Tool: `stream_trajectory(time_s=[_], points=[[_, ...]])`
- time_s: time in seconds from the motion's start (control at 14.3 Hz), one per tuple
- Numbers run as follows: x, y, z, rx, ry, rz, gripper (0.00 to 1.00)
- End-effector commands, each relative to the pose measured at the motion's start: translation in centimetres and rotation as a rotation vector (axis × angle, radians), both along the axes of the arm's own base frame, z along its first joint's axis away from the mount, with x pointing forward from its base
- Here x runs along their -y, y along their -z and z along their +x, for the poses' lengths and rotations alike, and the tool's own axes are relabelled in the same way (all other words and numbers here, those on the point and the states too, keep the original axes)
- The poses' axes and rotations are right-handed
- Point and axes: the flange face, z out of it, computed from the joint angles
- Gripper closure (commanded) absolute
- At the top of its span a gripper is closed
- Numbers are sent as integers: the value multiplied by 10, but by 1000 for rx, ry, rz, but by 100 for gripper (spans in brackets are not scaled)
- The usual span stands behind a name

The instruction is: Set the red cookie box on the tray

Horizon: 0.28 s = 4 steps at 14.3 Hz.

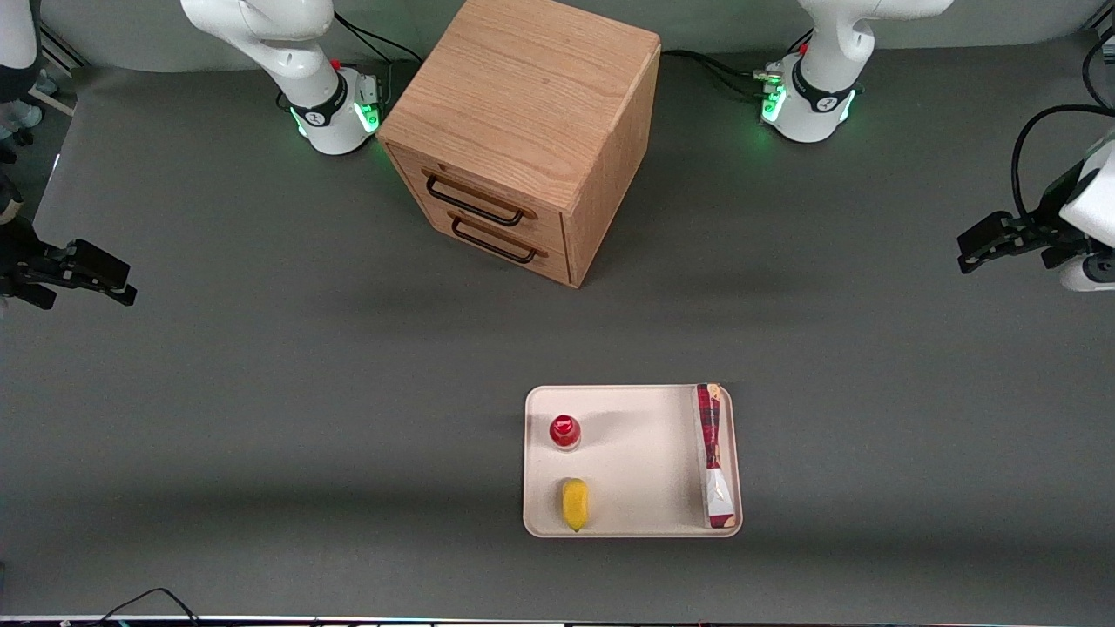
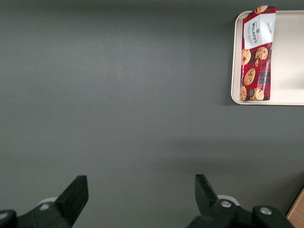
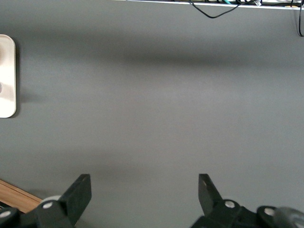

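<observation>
Red cookie box (image 1: 716,456) is lying in tray (image 1: 636,526) along its working-arm edge, beside small red-capped bottle (image 1: 564,430) and yellow item (image 1: 575,503). Gripper (image 1: 980,244) is hovering well apart, fingers spread, holding nothing. Wooden cabinet (image 1: 523,131) is sitting farther from the camera.

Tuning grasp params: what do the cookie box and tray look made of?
Red cookie box: looks like glossy printed carton, with sharp folded edges. Tray: matte cream, moulded plastic or pulp, unclear; rounded corners, low rim. Left hand open, at the working arm's end of the table.

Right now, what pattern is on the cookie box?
Dark red plaid with cookie pictures, on the red cookie box; left wrist view shows it best.
</observation>
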Motion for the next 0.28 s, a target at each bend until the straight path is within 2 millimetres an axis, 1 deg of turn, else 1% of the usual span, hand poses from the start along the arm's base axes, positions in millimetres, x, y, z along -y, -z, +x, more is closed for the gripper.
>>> stream_trajectory(time_s=[0.0, 0.21], points=[[3, -4, -7, 3, 30, -15, 0], [6, -5, -3, 4, 36, -12, 0]])
